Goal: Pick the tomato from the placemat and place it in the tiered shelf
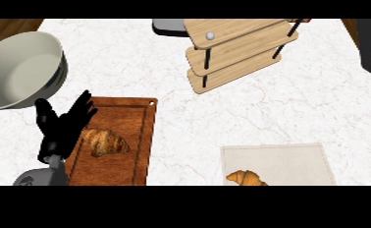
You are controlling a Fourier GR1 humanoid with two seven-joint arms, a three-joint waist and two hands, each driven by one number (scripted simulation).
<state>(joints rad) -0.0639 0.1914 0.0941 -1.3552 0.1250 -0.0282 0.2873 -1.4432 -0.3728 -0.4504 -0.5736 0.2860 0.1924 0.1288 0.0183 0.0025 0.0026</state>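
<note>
Marble-white bench (253, 104) seen steeply from above, veined faintly in pink. Toward the far edge, right of centre: tiered shelf (235, 50) of pale wood, three boards stacked on thin black posts, tilted in the view so the lowest board sits nearest. Bare on every board that shows, apart from a small grey knob (210, 36) on the top one. Just behind the shelf's left corner, a dark grey object (168, 26), cut off by the frame, too little visible to name.

Low at the right: beige placemat (290, 158), lying flat, well apart from the shelf. On its near left corner, a small croissant (246, 178), golden brown, partly cut by the lower edge. Nothing round or red to report on the mat; only this pastry there.

Low at the left: dark wooden cutting board (134, 138) with a grooved border, long side running away from the viewer. On its left half, a large croissant (105, 142). At the far left, a big pale bowl (25, 67), partly out of frame, just beyond the board's far left corner.

Left hand (64, 124) black, over the board's left edge, just beside the large croissant; fingers (82, 105) straight and spread, pointing away, holding nothing. Grey forearm (39, 177) entering from the lower left corner. Right hand nowhere in the view.
</note>
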